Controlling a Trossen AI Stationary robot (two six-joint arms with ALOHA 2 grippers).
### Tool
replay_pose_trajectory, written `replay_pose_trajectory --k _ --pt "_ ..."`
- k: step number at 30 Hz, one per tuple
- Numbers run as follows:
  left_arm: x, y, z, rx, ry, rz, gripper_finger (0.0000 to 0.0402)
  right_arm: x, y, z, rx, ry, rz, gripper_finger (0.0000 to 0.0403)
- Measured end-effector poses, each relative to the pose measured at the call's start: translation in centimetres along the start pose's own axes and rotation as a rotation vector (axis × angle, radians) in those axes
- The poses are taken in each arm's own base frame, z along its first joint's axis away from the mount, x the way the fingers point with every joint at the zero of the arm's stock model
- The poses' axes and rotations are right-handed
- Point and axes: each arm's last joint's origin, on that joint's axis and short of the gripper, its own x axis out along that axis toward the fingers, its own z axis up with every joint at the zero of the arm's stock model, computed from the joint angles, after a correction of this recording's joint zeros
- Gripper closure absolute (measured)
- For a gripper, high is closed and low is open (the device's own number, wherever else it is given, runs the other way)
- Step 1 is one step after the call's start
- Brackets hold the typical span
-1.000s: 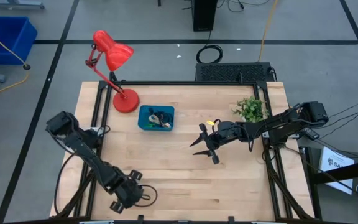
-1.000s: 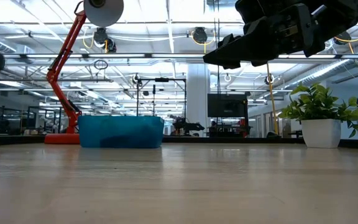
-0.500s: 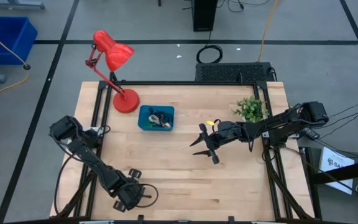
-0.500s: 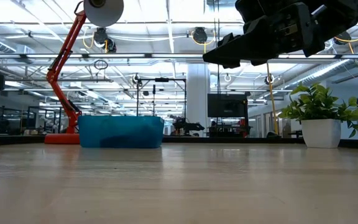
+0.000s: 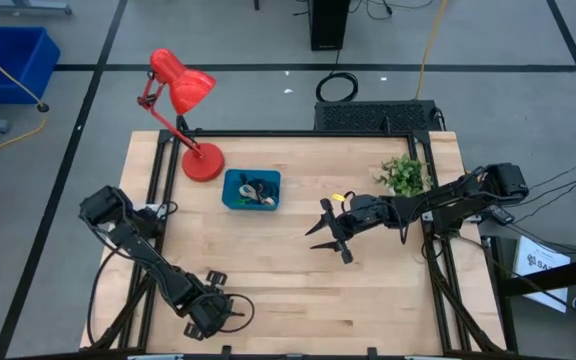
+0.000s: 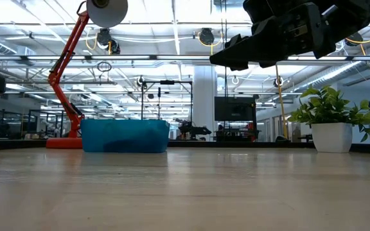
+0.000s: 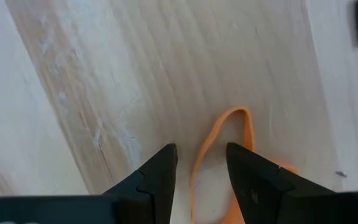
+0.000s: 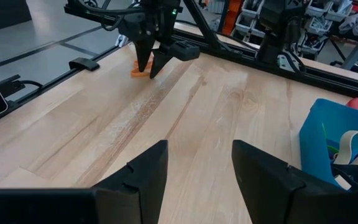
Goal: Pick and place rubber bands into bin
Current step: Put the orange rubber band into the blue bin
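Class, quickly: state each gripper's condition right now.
Left gripper: open, fingers straddling an orange rubber band on the table.
Right gripper: open, empty.

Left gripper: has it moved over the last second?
Yes. The left gripper lowered slightly toward the table.

- Bin (image 5: 251, 190): shallow teal-blue tray, upright on the table beside the red lamp base, holding several rubber bands (image 5: 259, 189).
- Orange rubber band (image 7: 229, 155): flat loop on the wood, apart from the bin.
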Motion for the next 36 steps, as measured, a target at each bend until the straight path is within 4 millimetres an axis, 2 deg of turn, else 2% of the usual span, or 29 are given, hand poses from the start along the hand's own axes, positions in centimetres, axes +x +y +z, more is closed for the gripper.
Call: replay_pose_trajectory --k 5,36 --pt "0.03 -0.06 0.14 -0.06 -0.016 -0.009 0.0249 0.0 0.03 -0.15 0.004 0.015 0.003 0.023" --pt "0.04 -0.16 0.24 -0.004 -0.027 -0.019 0.0254 0.0 0.03 -0.14 0.0 0.014 0.003 0.023"
